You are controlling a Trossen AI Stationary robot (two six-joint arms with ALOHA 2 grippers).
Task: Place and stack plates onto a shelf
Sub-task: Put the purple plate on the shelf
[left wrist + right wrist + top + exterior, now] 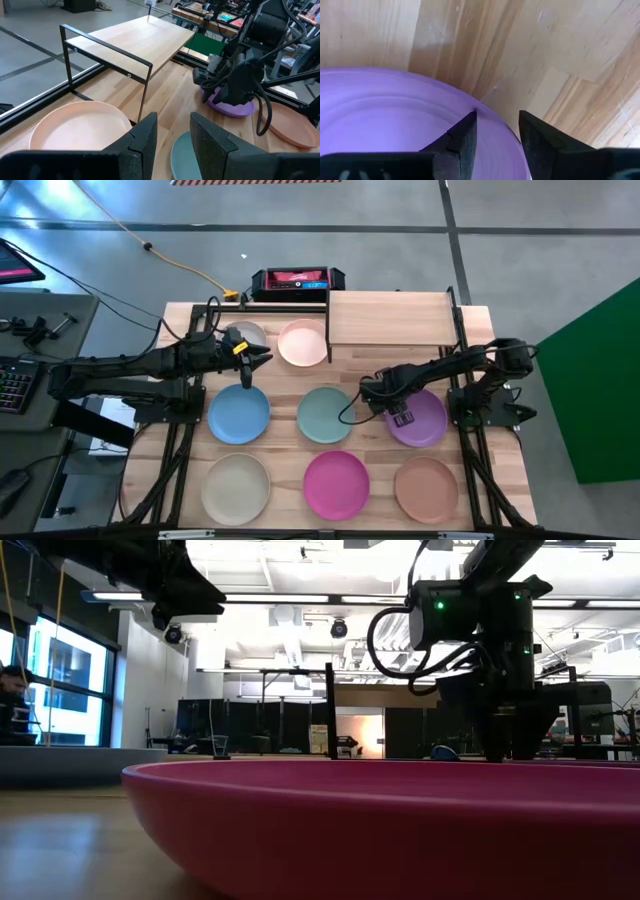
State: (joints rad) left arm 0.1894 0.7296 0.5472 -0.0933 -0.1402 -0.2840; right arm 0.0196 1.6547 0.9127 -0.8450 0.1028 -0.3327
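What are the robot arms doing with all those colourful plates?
The right hand is open, straddling the rim of the purple plate. The left hand waits, open, between the grey-white plate and pink plate. The shelf has no plates yet; all eight are on the table.
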